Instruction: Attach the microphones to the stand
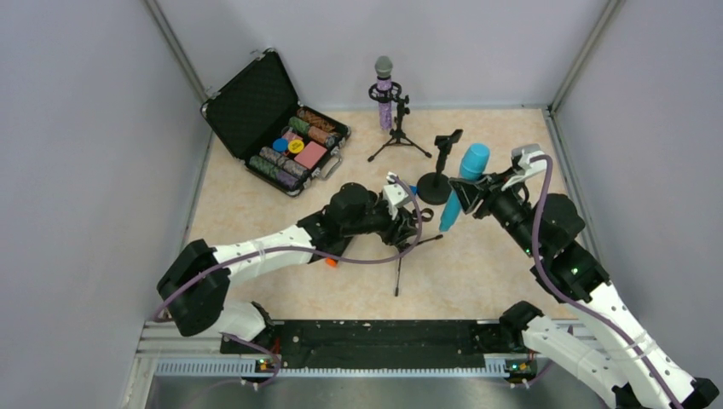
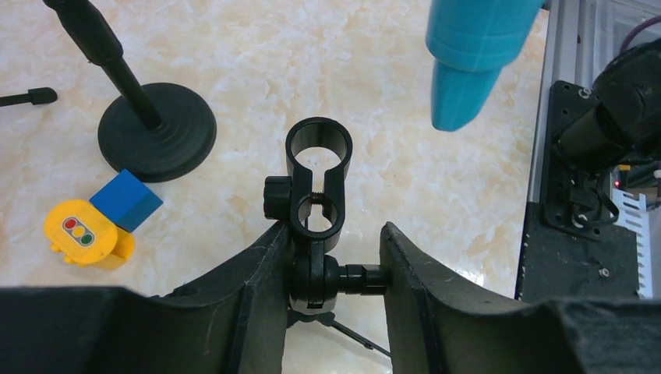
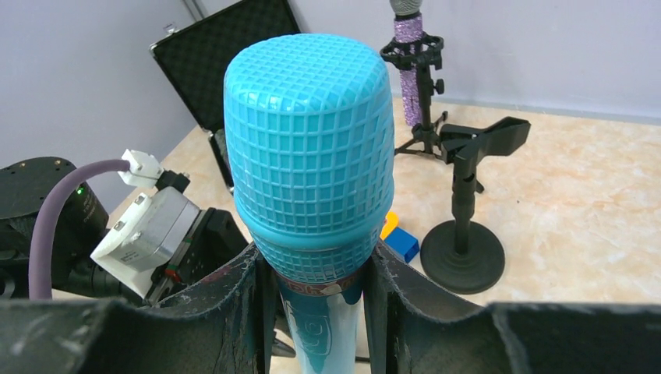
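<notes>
My right gripper (image 3: pixel 316 280) is shut on the light-blue microphone (image 3: pixel 308 156), held just below its head, tail pointing down (image 1: pixel 465 183). The tail hangs above and right of the empty ring clip (image 2: pixel 318 148) in the left wrist view. My left gripper (image 2: pixel 331 265) is shut on the swivel joint of that small tripod stand (image 1: pixel 398 264). The glittery purple microphone (image 1: pixel 384 94) stands in a tripod stand at the back. Of the black microphone only an orange end (image 1: pixel 330 262) shows under my left forearm.
A round-base stand with a clamp clip (image 1: pixel 439 175) stands between the two grippers. A yellow and blue toy block (image 2: pixel 93 226) lies beside it. An open black case of poker chips (image 1: pixel 273 119) sits back left. Grey walls enclose the table.
</notes>
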Controlling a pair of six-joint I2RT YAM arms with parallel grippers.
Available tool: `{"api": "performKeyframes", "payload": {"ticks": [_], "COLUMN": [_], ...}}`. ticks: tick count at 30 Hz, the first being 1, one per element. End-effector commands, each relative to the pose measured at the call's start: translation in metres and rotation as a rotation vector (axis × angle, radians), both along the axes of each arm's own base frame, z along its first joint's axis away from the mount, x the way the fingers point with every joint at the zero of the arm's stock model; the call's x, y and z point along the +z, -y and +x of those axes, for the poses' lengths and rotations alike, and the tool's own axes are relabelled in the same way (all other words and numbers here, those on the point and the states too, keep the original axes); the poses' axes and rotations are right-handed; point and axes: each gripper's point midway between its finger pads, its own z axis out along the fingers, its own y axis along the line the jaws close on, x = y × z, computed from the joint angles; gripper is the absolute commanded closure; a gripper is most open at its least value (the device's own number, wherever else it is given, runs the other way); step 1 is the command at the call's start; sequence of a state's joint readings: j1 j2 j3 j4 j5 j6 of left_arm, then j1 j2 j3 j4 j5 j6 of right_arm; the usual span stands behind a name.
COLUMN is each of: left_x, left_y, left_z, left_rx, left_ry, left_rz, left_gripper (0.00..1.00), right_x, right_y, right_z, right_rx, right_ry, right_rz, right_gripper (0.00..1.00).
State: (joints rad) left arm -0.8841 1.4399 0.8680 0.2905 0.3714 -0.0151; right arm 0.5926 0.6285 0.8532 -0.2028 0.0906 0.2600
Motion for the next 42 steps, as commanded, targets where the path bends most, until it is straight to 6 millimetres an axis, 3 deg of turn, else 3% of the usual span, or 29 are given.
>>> {"api": "performKeyframes", "payload": {"ticks": [1,8,12,21,24,37,42], "left_x": [-0.017,-0.021,-0.026,-0.011,0.002,0.056,0.068], "left_y": [-0.014,-0.021,-0.022,-0.025,-0.028,-0.053,-0.058], "left_z": [-0.027,-0.041,-0.044,-0.039,-0.036,-0.036,-0.034], "left_rx": [-0.048,-0.127,-0.156,-0.098,-0.054,0.07,0.109], "left_ry": [-0.052,0.003,0.01,0.04,0.058,0.109,0.11], "left_rz": [0.058,0.074,0.093,0.03,-0.019,-0.168,-0.205], "left_gripper": [0.82,0.8,0.73,0.22,0.11,0.1,0.1], "right_x": [0.046,0.049,0.048,0.049,0.05,0.053,0.048], "right_y": [-0.005,-0.008,-0.013,-0.018,-0.018,-0.031,-0.041], "right_z": [-0.011,-0.012,-0.014,-0.014,-0.015,-0.019,-0.014], "right_rx": [0.063,0.081,0.11,0.132,0.135,0.212,0.245], "right_ry": [0.136,0.147,0.154,0.164,0.17,0.206,0.198], "right_rz": [0.062,0.07,0.07,0.076,0.075,0.074,0.058], "right_gripper": [1.0,1.0,1.0,1.0,1.0,1.0,1.0]}}
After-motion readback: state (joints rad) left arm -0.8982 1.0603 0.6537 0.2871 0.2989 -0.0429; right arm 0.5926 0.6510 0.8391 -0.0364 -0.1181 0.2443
